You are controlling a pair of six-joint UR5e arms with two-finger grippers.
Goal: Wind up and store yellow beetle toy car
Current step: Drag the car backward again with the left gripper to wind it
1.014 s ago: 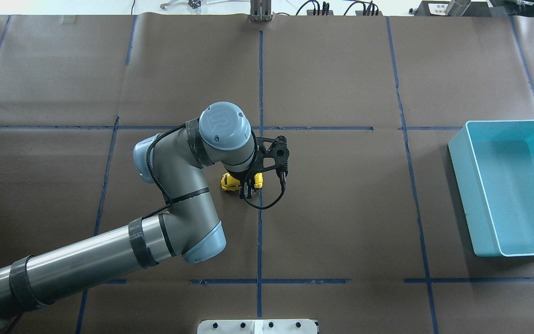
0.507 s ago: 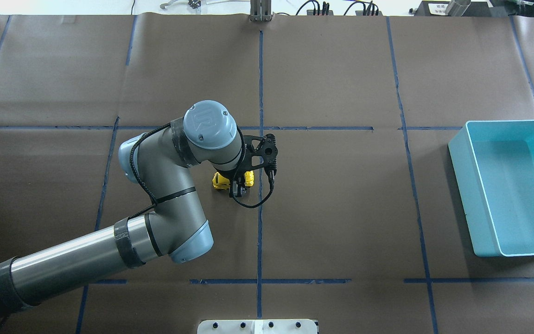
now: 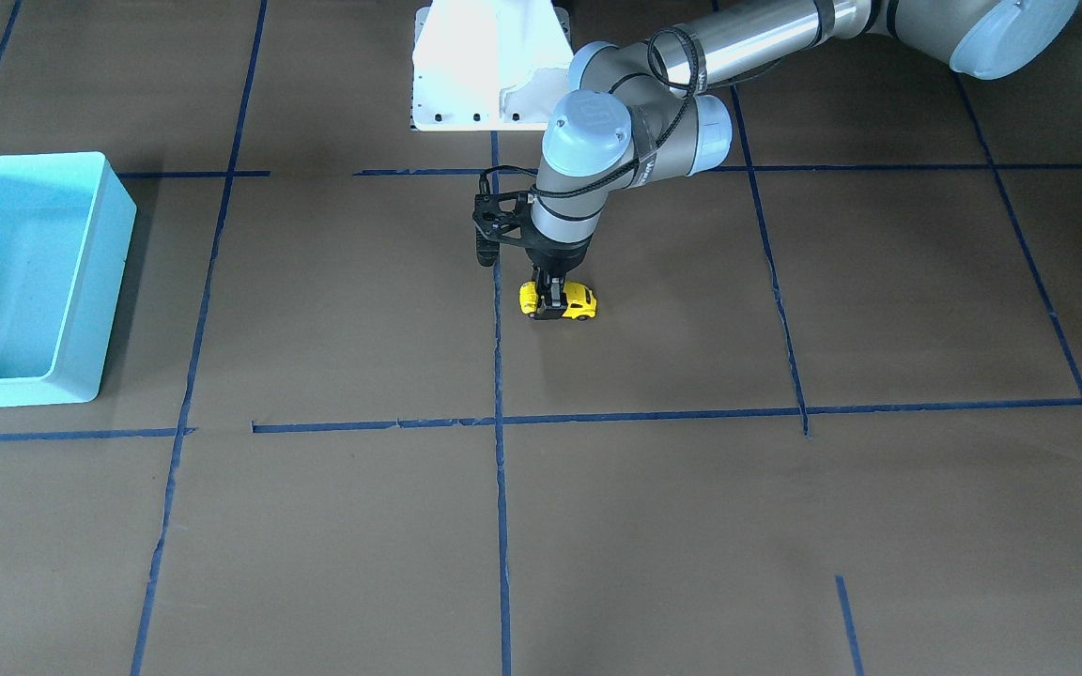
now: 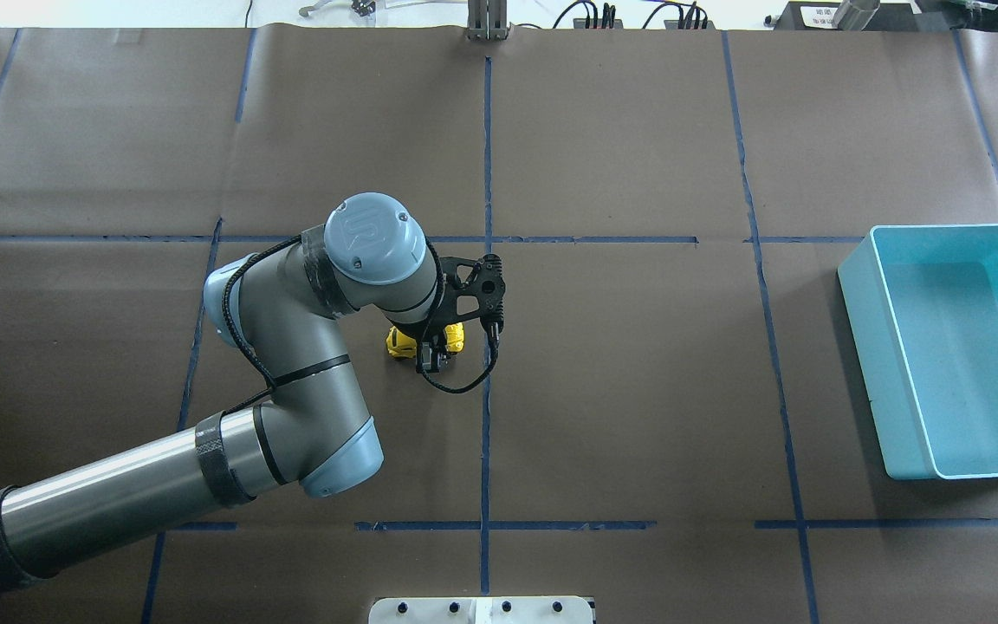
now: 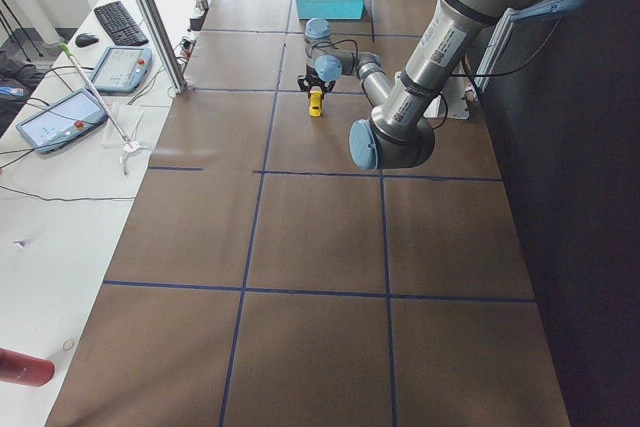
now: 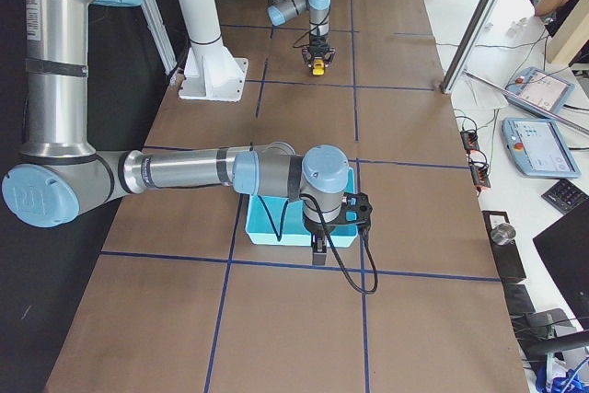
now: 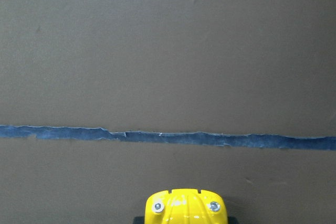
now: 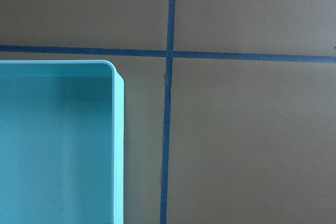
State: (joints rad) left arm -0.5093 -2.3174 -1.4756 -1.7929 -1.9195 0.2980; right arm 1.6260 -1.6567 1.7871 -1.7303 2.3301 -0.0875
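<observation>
The yellow beetle toy car [image 4: 400, 343] sits with its wheels on the brown table, just left of the centre tape line. My left gripper [image 4: 430, 352] points straight down and is shut on the car's middle. The front-facing view shows the fingers [image 3: 553, 293] clamped across the car [image 3: 577, 302]. The car's rounded end [image 7: 186, 206] fills the bottom edge of the left wrist view. My right gripper [image 6: 318, 248] hangs at the near edge of the turquoise bin [image 6: 265, 227]; I cannot tell if it is open or shut.
The turquoise bin [image 4: 865, 357] stands empty at the table's right edge; its corner shows in the right wrist view [image 8: 118, 145]. Blue tape lines [image 4: 485, 156] cross the brown paper. A white robot base plate [image 3: 489, 66] sits at the robot's side.
My left arm has moved left in the overhead view, dragging the held car along the table away from the centre tape line. The bin has not moved.
</observation>
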